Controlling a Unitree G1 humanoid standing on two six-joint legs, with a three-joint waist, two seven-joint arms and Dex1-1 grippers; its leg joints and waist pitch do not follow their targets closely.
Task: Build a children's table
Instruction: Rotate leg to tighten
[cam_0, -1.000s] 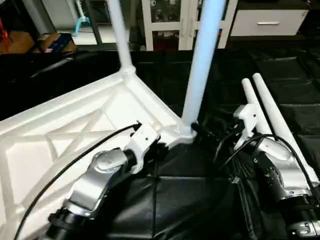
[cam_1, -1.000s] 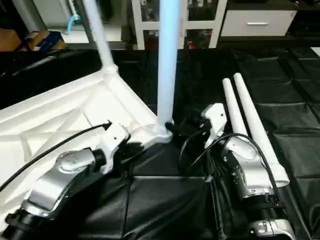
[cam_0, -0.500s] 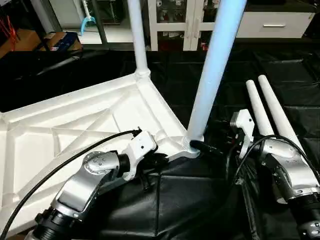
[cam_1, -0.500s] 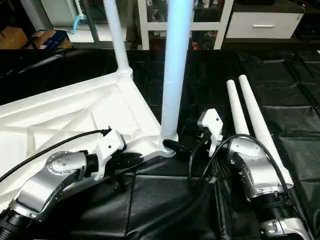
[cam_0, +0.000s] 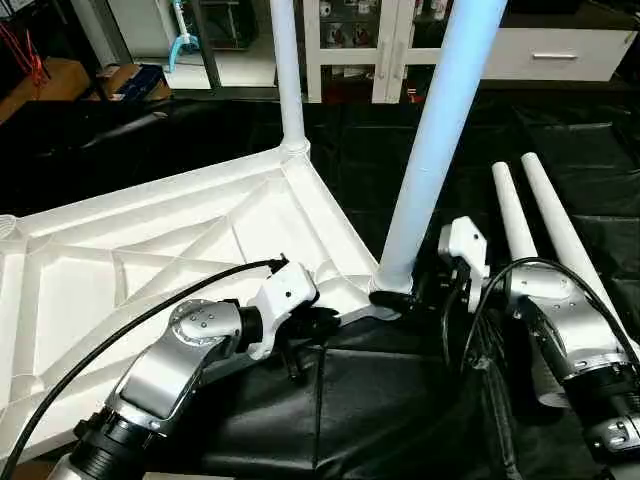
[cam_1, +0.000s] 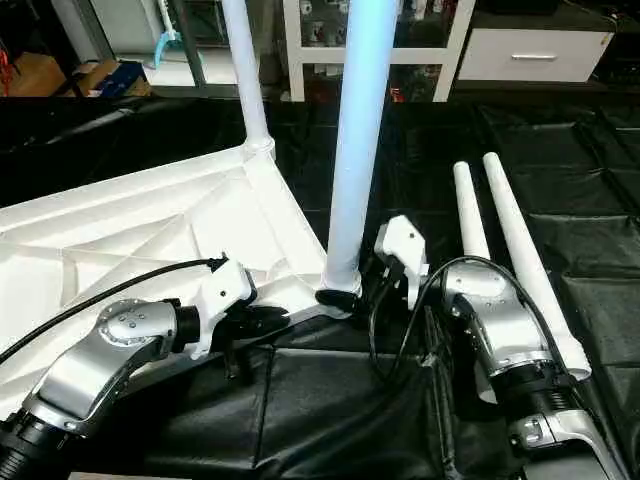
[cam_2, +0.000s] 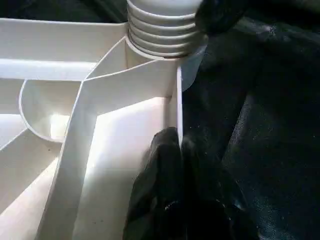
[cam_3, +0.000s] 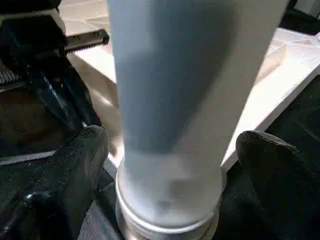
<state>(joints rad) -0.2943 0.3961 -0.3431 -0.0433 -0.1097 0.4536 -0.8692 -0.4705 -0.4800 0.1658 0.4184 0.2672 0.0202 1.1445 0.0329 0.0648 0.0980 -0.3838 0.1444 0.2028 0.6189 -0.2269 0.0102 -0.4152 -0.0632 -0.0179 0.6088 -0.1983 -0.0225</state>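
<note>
Tabletop (cam_0: 150, 260) lies underside up, filling the left half of the head view, X-ribs showing. Two legs stand upright in corner sockets: far leg (cam_0: 287, 70) at top centre, near leg (cam_0: 435, 150) centre frame w/ its base in the near socket. Two spare legs (cam_0: 540, 220) lie side by side on the black cloth (cam_0: 380, 400), right of frame.

L gripper (cam_0: 322, 322), fingers pressed together, pinches the tabletop's rim wall just left of the near socket. R gripper (cam_1: 345, 296) is spread wide, fingers (cam_3: 75, 165) either side of the near leg's base w/ a gap to each.

Step in hand, prob.: seating leg no. 2. Next move calls for R to close on the leg base and press or twist it home while L steadies the top, then fetch a spare.
</note>
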